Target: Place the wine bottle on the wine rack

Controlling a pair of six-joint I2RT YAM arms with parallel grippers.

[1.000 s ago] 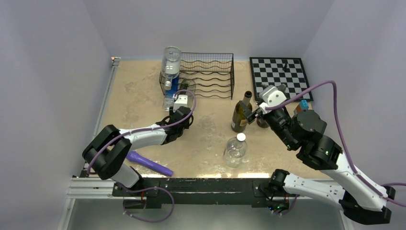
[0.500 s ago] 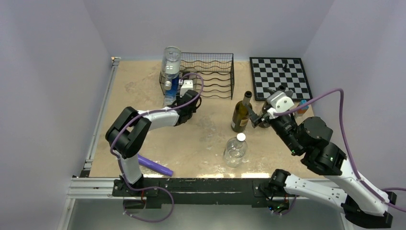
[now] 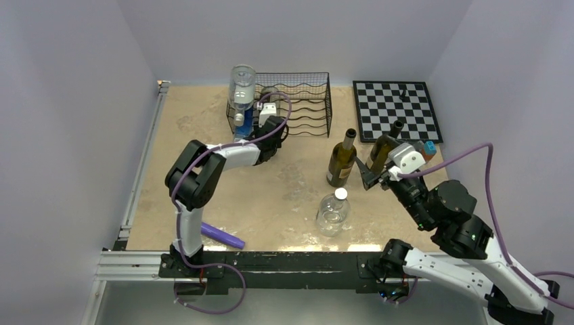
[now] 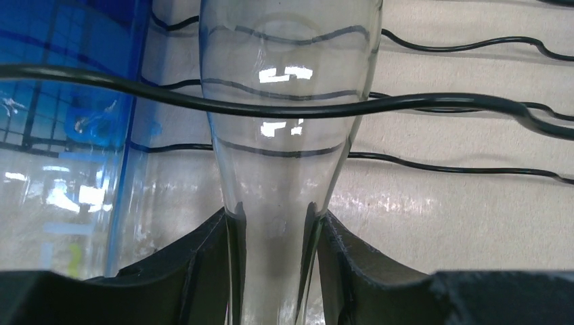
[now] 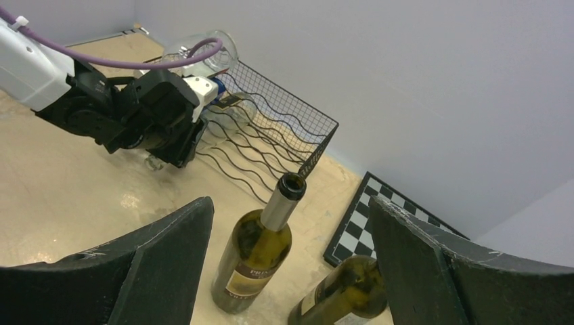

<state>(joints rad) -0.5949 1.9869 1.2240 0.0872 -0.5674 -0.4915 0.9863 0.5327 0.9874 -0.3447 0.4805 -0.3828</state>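
The black wire wine rack (image 3: 301, 105) stands at the back centre. My left gripper (image 3: 269, 125) (image 4: 274, 220) is shut on the neck of a clear glass bottle (image 4: 291, 81), which lies with its body reaching in among the rack's wavy wires (image 4: 433, 103). A green wine bottle (image 3: 340, 162) (image 5: 254, 261) stands upright in the middle of the table. A second dark wine bottle (image 3: 381, 150) (image 5: 342, 291) stands just right of it. My right gripper (image 3: 369, 177) (image 5: 291, 206) is open and empty, a little in front of both bottles.
A clear bottle lies over one with a blue label (image 3: 241, 95) (image 4: 64, 135) at the rack's left end. A chessboard (image 3: 396, 108) lies at the back right. A plastic water bottle (image 3: 333, 211) stands near the front. A purple object (image 3: 220, 233) lies at the front left.
My left gripper has carried the clear bottle away from me into the rack. My right gripper has drawn back toward me and to the right, away from the green wine bottle.
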